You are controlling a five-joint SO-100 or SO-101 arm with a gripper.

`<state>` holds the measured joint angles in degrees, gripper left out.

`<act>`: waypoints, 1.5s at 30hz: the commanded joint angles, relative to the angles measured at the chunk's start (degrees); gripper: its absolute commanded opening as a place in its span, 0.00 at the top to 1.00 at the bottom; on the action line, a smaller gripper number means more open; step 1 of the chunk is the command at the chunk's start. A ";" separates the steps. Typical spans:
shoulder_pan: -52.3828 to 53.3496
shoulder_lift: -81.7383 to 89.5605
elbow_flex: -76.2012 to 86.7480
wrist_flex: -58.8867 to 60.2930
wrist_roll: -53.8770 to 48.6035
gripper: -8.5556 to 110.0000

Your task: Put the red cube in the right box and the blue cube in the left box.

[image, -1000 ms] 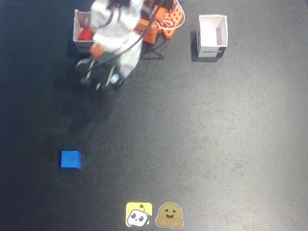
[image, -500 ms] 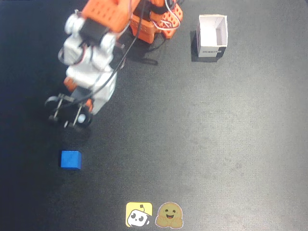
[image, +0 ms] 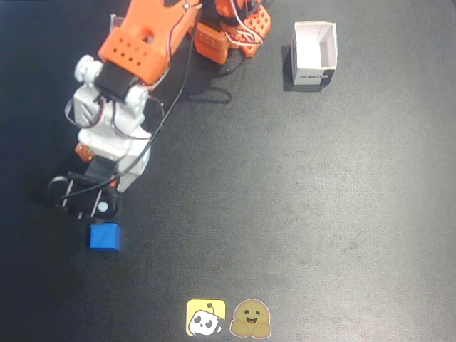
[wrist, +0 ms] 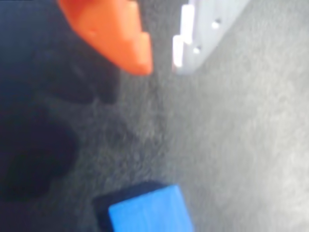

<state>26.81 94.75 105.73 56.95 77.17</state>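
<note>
Standing on the dark counter (image: 320, 214), one white box (image: 314, 52) seen empty, one blue cube (image: 104, 236), gripper (image: 80, 198) just above it, apparently parted, holding nothing.

Orange-and-white arm (image: 128, 78), black cables — black end effector (image: 80, 199)

Lighting and picture quality, fixed and wrist views.
Fixed view: uneven overhead light, dark mat (image: 320, 214) grainy, sharp enough; white box (image: 314, 51) slightly blown out, short shadow to its left; soft shadow beside the arm (image: 114, 121). Wrist view: heavily blurred, blue cube (wrist: 149, 212) and orange finger (wrist: 111, 29) out of focus; left side deep in shadow, right side paler.
</note>
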 commanded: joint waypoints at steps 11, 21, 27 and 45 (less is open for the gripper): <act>-1.23 -5.80 -10.46 -1.05 -3.34 0.86; -5.19 -7.91 -13.01 -0.97 -3.60 0.82; -5.54 -10.37 -16.35 0.35 -3.78 0.80; -1.93 -19.95 -25.05 0.70 -6.15 0.79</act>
<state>24.43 74.97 84.29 57.39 71.72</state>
